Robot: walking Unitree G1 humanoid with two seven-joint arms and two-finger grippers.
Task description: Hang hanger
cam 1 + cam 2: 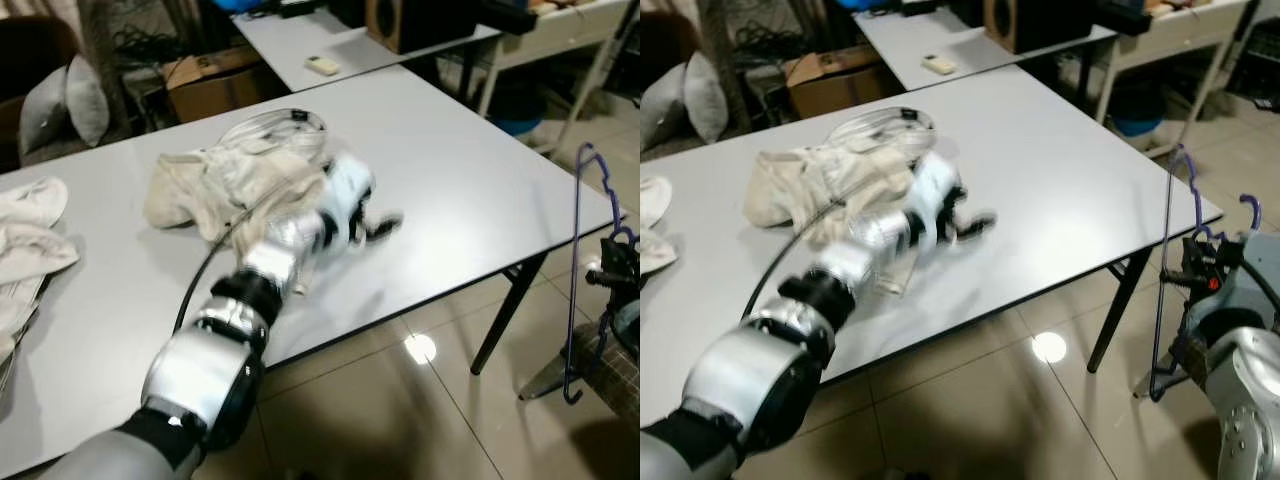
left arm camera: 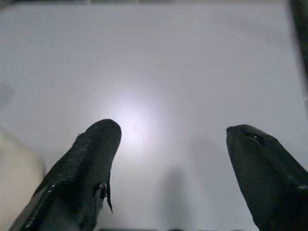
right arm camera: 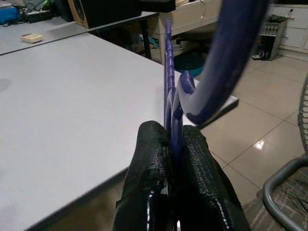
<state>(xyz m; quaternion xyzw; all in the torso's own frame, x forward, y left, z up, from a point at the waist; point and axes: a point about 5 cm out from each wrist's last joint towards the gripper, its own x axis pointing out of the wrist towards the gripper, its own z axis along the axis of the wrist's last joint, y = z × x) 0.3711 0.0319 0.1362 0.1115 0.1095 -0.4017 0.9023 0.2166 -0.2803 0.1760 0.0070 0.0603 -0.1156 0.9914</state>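
Observation:
A purple hanger hangs upright beyond the right edge of the grey table, and my right gripper is shut on its thin frame, with the hook curving close to the camera. The same gripper is seen low at the right. A crumpled beige garment lies mid-table with a clear plastic piece at its far side. My left gripper reaches over the table just right of the garment. It stands open over bare tabletop, fingers wide apart with nothing between them.
White cloths lie at the table's left end. A second table behind carries a small remote and a speaker. A cardboard box and cushions stand beyond. A chair rests on the tiled floor at the right.

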